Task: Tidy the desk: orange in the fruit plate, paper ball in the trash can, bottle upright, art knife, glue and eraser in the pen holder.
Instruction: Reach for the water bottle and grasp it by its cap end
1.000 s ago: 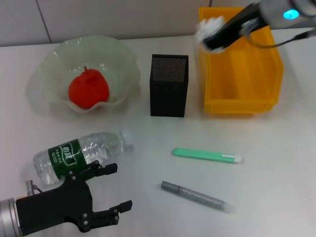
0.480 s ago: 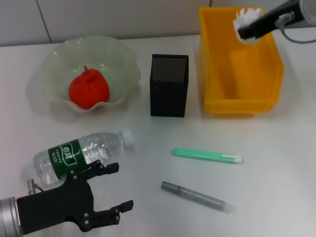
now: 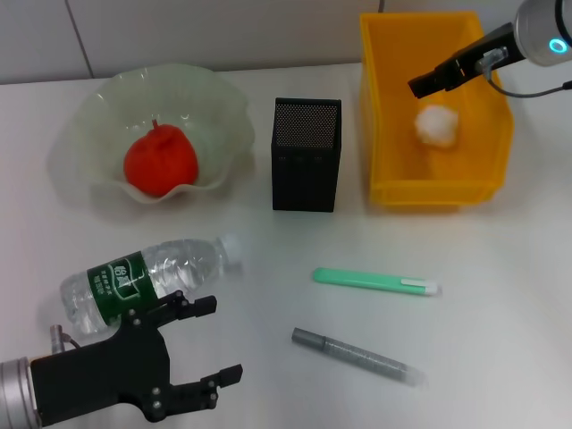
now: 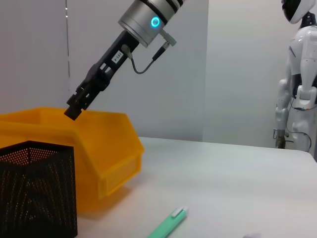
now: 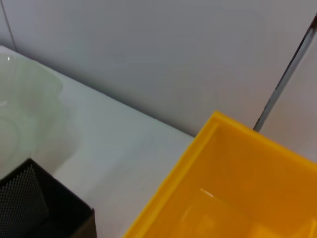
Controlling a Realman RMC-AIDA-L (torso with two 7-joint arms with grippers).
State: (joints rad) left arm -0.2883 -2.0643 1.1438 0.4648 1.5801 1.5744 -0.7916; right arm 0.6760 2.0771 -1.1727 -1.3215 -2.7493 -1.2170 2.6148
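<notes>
Clear plastic bottle lies tipped, near-left on the bench.
Light, slippery, crushable: grip mid-label; left gripper jaws apart beside it.

Free room and obstacles on the table

Bare surface runs right of the green art knife and grey glue — pen holder stands between fruit plate and trash can, narrow gaps either side.

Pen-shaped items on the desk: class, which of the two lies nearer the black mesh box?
The green art knife; the grey glue stick lies farther from the pen holder, toward the robot.
</notes>
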